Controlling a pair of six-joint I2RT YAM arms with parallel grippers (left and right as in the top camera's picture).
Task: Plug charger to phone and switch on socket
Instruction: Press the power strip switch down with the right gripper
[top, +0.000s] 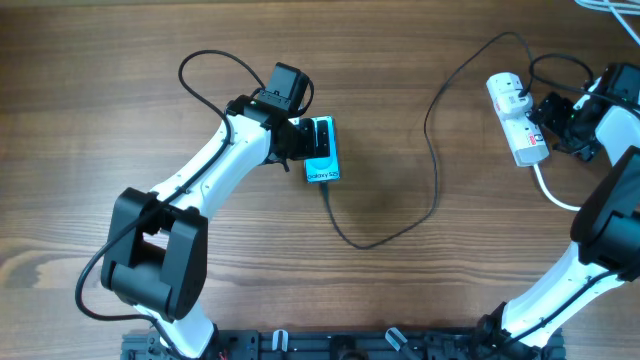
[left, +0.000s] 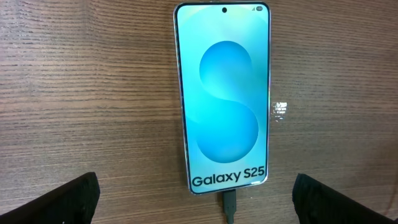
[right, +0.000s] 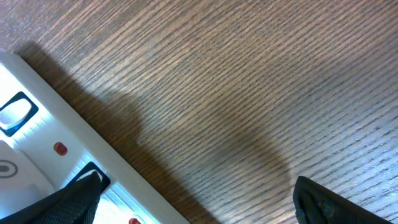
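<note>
Clearly, left claw (left: 199, 198) over phone (left: 224, 93) and right claw (right: 200, 201) beside socket (top: 515, 125) gape wide, empty; charger (left: 229, 206) meets phone's 6 o'clock end.

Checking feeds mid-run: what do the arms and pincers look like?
The left arm and right arm match: glossy white links, bulky black joint housings. The left pincer and right pincer are matte black. A thin black cable loops beside the left arm's wrist.

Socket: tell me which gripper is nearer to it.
Right. The right gripper is open, just beside the socket. The left gripper is far across the table, open at the phone.
</note>
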